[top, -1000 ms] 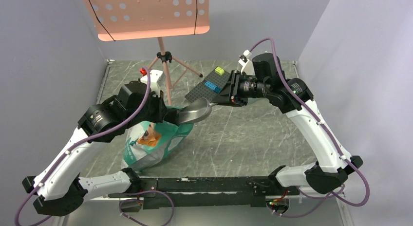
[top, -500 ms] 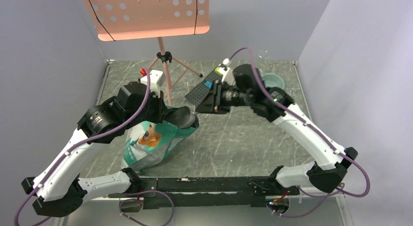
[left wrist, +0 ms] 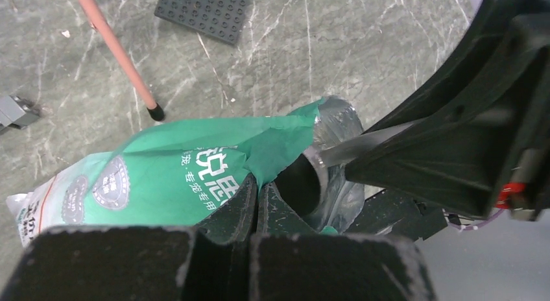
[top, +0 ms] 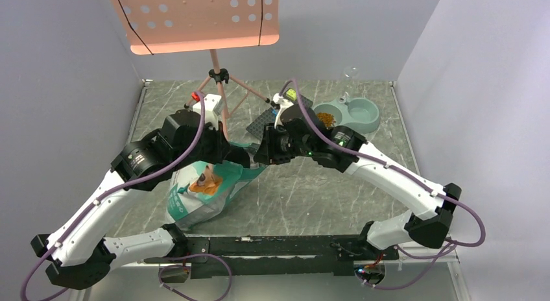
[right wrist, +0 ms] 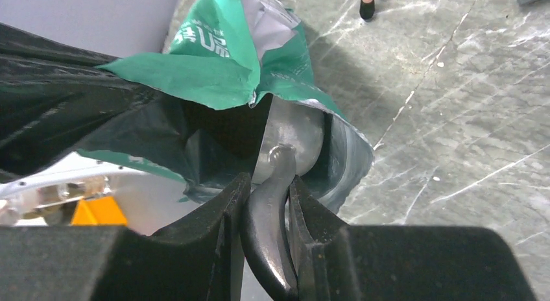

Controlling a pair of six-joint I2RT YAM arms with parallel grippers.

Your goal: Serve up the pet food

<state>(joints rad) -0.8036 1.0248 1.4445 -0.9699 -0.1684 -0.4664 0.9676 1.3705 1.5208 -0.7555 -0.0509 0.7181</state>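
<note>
Right arm has swung in from the back of the table toward the bag (top: 201, 191). A second ago the scoop hung just outside the mouth; now its metal bowl sits inside the opening, under the torn green flap.

My right pincer (right wrist: 267, 187) is pressed onto the scoop (right wrist: 295, 132), both fingers clamped on the dark handle close behind the bowl. My left pincer (left wrist: 257, 200) pinches the rim of the bag and holds the mouth up and open. That hold looks unchanged.

With the arm out of the way, the top view now shows the double bowl (top: 373, 122) at the back right. Pet food (top: 324, 119) lies in its left-hand compartment as a small orange-brown heap; the other compartment shows none. I cannot see kibble inside the bag, since the scoop and foil lining block the view.

Reading: this is the dip for another load. The serving is partly done, since one heap is already in the bowl.

Next, judged: push the scoop deeper, turn it up, and draw it out level. The flap hangs over the scoop's rim and may catch on the way out. Left pincer must keep the mouth spread, or the bag slumps shut on the scoop.
</note>
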